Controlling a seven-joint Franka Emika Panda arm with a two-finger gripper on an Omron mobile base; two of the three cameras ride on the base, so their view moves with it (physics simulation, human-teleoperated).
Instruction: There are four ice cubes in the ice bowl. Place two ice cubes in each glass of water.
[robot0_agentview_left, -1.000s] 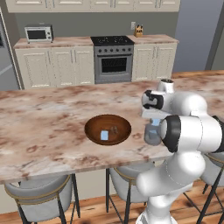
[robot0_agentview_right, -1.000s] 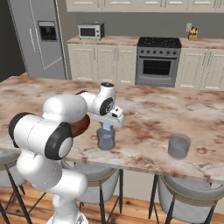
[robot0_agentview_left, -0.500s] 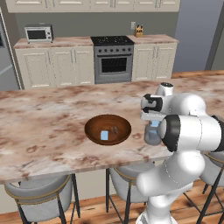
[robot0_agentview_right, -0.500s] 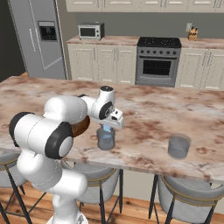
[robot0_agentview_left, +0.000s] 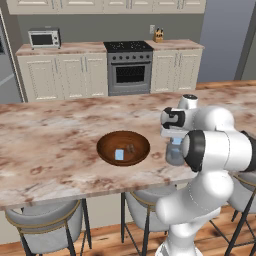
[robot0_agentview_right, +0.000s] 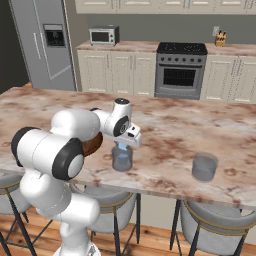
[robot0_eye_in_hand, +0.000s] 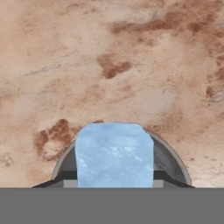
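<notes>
Holding ice cube (robot0_eye_in_hand: 114, 154) above glass (robot0_agentview_right: 122, 158)

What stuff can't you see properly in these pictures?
- Gripper: in the right base view its fingertips are too small to tell whether they still pinch the ice cube.
- Near glass: partly hidden by the arm in the left base view.
- Ice bowl: mostly behind the arm in the right base view.
- Far glass: contents too small to tell.
</notes>
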